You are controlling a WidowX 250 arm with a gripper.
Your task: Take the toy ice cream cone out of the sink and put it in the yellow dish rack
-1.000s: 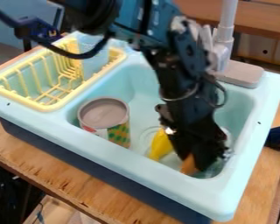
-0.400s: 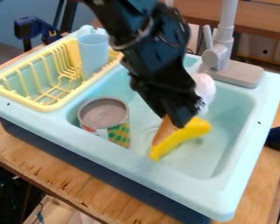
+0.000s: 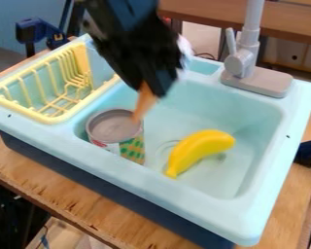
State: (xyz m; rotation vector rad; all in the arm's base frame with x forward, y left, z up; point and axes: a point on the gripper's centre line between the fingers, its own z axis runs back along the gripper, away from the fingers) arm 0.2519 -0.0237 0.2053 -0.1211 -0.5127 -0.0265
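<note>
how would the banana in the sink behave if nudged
The yellow banana looks like smooth, stiff plastic, so it probably wouldn't bend and might slip. Its curved shape would likely make it rock or swivel on the sink floor rather than roll far.

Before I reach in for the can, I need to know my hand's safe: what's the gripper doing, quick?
Gripper: closed on a brown cone-shaped thing, pointed end down, held up over the sink.

Blue wall (image 3: 38,12) behind wooden furniture (image 3: 200,10).
</note>
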